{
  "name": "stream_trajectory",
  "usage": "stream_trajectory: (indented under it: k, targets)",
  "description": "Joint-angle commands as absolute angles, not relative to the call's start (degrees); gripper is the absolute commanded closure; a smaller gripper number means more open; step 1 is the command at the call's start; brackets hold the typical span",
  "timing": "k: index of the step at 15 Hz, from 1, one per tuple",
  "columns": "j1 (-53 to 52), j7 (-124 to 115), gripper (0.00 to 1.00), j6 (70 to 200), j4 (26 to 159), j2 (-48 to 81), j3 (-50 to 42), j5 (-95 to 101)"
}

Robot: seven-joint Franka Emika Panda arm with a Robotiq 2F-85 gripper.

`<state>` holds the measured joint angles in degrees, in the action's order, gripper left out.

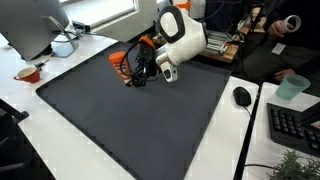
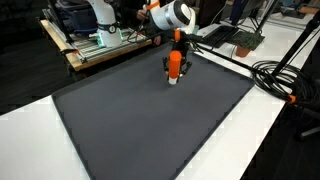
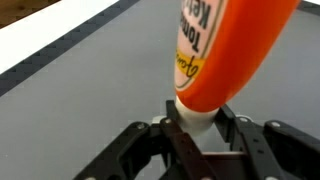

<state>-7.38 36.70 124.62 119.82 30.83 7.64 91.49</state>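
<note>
An orange ketchup bottle [image 3: 225, 45] with a white cap [image 3: 196, 112] fills the wrist view. My gripper [image 3: 200, 125] is shut on the ketchup bottle at its white cap end, with a black finger on each side. In both exterior views the gripper [image 1: 137, 68] [image 2: 173, 66] holds the bottle [image 1: 120, 60] [image 2: 174, 62] at the far part of a dark grey mat [image 1: 130, 120] [image 2: 150, 120]. The bottle's white end [image 2: 172, 80] points down at the mat. I cannot tell whether it touches the mat. The gripper hides little of the bottle in either exterior view.
A monitor [image 1: 30, 25] and a small red mug [image 1: 28, 72] stand on the white table beside the mat. A black mouse [image 1: 241, 96], a keyboard [image 1: 295, 125] and a cup [image 1: 290, 88] lie on the other side. Thick cables [image 2: 270, 75] and a wooden bench [image 2: 100, 45] border the mat.
</note>
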Motion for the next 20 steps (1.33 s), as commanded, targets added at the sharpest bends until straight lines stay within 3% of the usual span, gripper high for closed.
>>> stream_trajectory:
  k: [1, 9, 10, 20]
  targets:
    - [-7.36, 36.79, 0.58, 124.55, 119.76, 30.83, 7.70, 91.39]
    - [-7.36, 36.79, 0.58, 124.55, 119.76, 30.83, 7.70, 91.39]
    - [-7.36, 36.79, 0.83, 124.55, 119.76, 30.83, 7.70, 91.39]
    - [-7.94, 35.26, 0.83, 122.38, 114.46, 36.75, 6.67, 92.95]
